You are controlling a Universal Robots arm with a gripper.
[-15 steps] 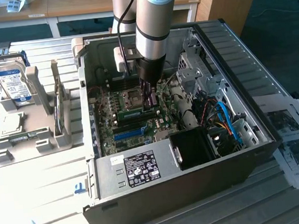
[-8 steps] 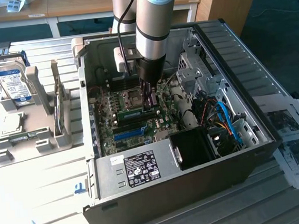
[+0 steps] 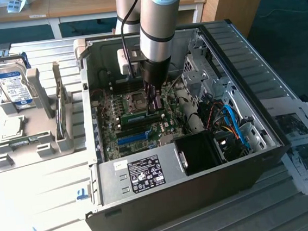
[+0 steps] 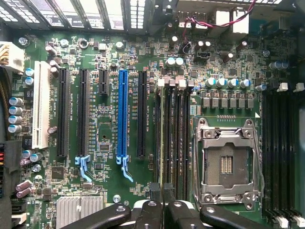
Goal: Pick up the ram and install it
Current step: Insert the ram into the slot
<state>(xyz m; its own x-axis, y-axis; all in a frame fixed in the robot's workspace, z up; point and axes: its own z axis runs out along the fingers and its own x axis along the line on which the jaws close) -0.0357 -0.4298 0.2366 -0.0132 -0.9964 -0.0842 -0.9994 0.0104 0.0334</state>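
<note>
The ram (image 3: 138, 117) is a long thin green stick standing on edge along the memory slots of the motherboard (image 3: 113, 141), beside the CPU socket (image 3: 137, 100). My gripper (image 3: 154, 105) reaches down into the open computer case (image 3: 170, 168) and is shut on the ram's end at the exterior view's right. In the wrist view the black fingertips (image 4: 155, 193) of my gripper (image 4: 162, 194) press close together over the black memory slots (image 4: 175, 138). The ram (image 4: 162, 143) shows there as a narrow edge running away from them. Whether it is fully seated I cannot tell.
A silver hard drive (image 3: 10, 85) with a blue-white label stands in a grey holder (image 3: 44, 104) at the exterior view's left. Drive cage (image 3: 199, 73), blue and orange cables (image 3: 231, 124) and a black box (image 3: 201, 152) crowd the case. A blue slot (image 4: 122, 114) and papers (image 3: 304, 144) lie nearby.
</note>
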